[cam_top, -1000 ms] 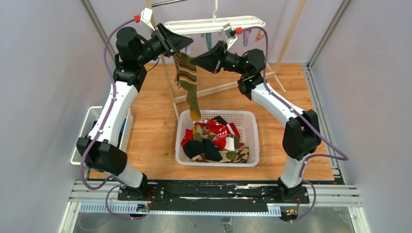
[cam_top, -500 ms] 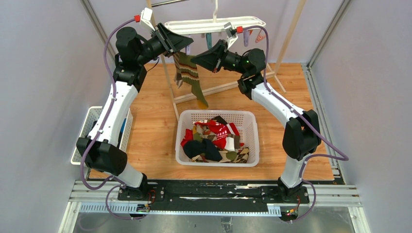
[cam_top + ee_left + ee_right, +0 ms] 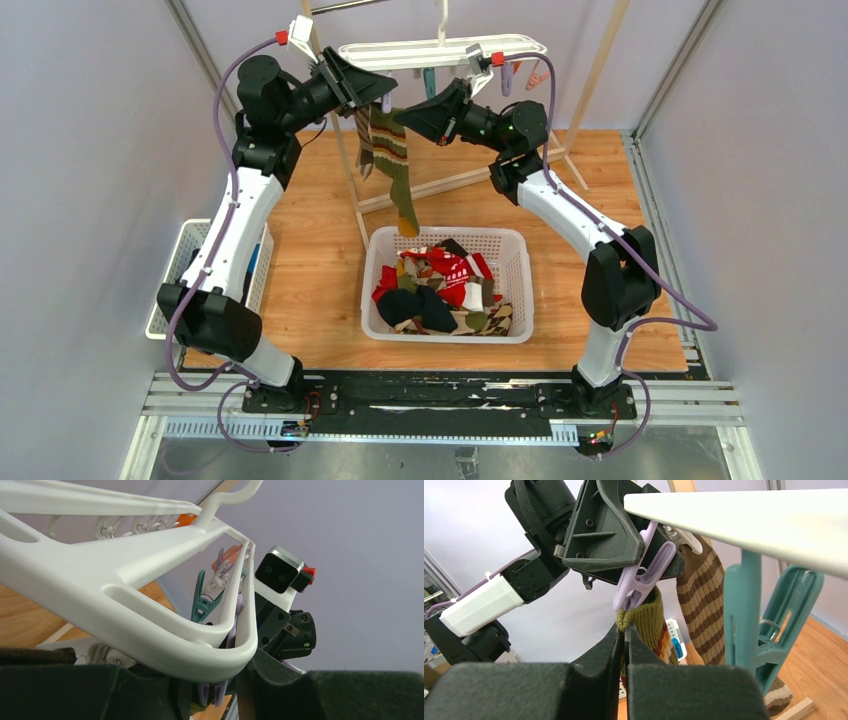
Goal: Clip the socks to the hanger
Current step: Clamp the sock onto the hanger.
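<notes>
One sock (image 3: 390,150) is hanging under the hanger (image 3: 400,52) at twelve o'clock, right jaws pinching its cuff, left jaws squeezing a clip (image 3: 646,572); many socks (image 3: 445,290) are lying unclipped in the basket (image 3: 516,285) at six.

The right tool (image 3: 625,630) has crept toward 1 o'clock in the top view. It now sits closer under the rail of the white plastic oval drying hanger (image 3: 440,50), and its wrist camera has lifted with it. The olive-and-brown striped knit sock (image 3: 390,150) pinched in it has been carried up too. A second ago its toe hung at 6 o'clock onto the far rim of the white plastic slotted basket (image 3: 480,232). Half a second ago the toe had kicked out toward 4 o'clock, well off the rim. Now it has swung back to hang nearly straight, its tip just short of that rim. The raised cuff sits just under the lower end of the lilac plastic clip (image 3: 644,577) squeezed in the left tool (image 3: 651,562).
</notes>
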Controlling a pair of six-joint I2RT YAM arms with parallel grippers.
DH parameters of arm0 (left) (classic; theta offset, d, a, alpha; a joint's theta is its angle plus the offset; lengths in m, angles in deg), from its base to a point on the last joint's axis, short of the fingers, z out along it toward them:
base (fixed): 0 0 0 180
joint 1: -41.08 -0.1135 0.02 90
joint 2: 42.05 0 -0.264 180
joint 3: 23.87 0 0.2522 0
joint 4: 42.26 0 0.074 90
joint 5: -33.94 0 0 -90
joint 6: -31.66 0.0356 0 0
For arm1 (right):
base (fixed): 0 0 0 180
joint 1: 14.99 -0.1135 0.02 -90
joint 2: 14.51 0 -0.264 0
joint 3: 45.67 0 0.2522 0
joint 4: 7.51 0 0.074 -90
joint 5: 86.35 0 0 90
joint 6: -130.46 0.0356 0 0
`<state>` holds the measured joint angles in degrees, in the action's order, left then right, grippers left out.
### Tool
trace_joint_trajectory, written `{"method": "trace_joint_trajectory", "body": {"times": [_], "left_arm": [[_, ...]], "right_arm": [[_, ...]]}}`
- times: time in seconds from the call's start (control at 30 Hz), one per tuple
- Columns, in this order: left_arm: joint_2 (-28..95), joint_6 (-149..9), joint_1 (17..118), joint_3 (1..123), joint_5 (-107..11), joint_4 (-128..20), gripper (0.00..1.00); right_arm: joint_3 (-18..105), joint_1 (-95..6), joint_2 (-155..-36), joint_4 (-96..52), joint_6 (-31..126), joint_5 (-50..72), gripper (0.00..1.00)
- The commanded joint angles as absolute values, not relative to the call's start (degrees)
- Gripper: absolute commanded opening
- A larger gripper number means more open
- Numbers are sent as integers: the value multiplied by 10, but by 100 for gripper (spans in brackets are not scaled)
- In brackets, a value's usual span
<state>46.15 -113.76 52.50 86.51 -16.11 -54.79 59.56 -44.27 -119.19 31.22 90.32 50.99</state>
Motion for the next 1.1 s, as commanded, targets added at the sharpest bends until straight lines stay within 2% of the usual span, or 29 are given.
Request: {"method": "trace_joint_trajectory", "body": {"times": [0.0, 0.5, 0.8, 1.07], "left_arm": [[452, -1142, 526, 862, -120, -538, 0], [451, -1144, 526, 861, -118, -535, 0], [451, -1147, 526, 862, -117, -533, 0], [450, -1148, 525, 860, -111, -531, 0]], "right_arm": [[617, -442, -1190, 348, 919, 507, 0], [611, -442, -1198, 392, 970, 571, 0], [594, -439, -1189, 372, 954, 532, 0], [516, -422, -1157, 394, 947, 488, 0]]}}
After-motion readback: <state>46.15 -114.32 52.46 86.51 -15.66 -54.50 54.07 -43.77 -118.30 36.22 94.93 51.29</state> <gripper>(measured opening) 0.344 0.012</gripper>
